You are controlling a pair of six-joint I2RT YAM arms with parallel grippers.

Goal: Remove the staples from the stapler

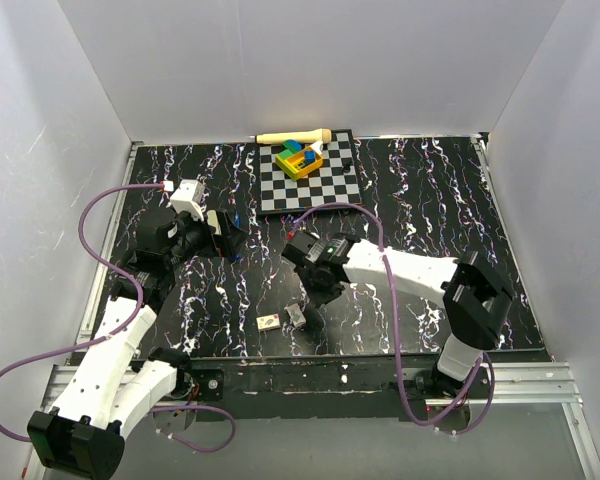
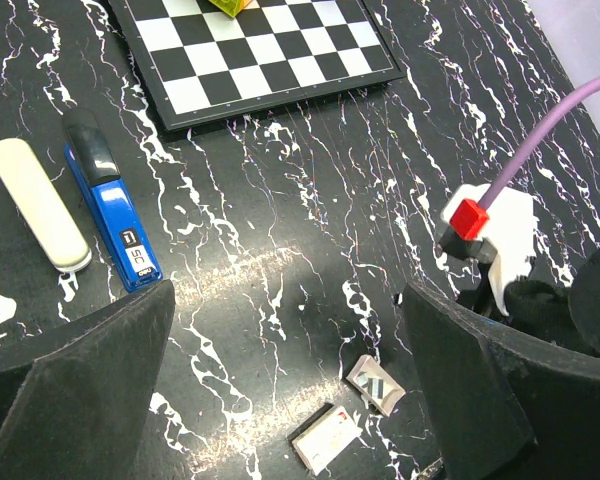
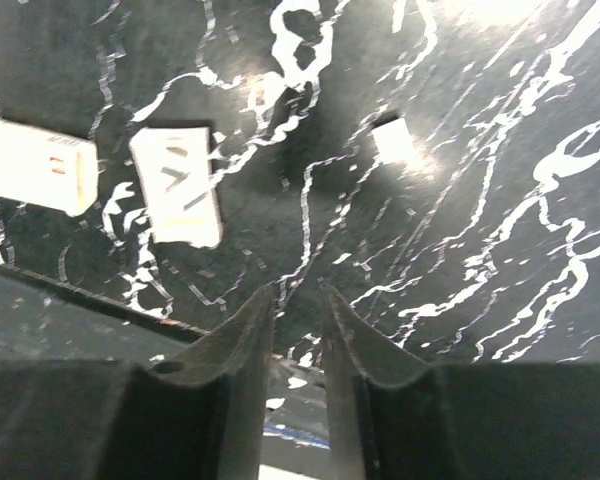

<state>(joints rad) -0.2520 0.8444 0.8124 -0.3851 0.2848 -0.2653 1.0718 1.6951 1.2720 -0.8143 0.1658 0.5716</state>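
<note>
The small blue desk stapler with a black end (image 2: 110, 215) lies flat and closed on the black white-veined marble-pattern tabletop (image 2: 310, 230), on the left half of the scene. It sits just off the near left corner of the black-and-white checkered board (image 2: 260, 60), black end towards that board. A cream-white rounded bar (image 2: 40, 205) lies just to its left, roughly parallel, with a thin strip of tabletop between them.

My left claw (image 2: 280, 400) hovers on the near side of the stapler with its fingers (image 2: 70, 390) spread wide and nothing between them; it touches neither stapler nor bar.

Closer to the near edge, two small white rectangular pieces (image 2: 325, 440) (image 2: 375, 385) lie side by side. My right claw (image 3: 298, 300) hangs low over the tabletop just right of them, its fingers a narrow slit apart and holding nothing. From its wrist I also see a tiny white square (image 3: 393, 140) farther right.

On the far part of the board sit yellow, green and blue toy blocks (image 1: 300, 158), and behind them lies a pale wooden stick (image 1: 293, 136).
</note>
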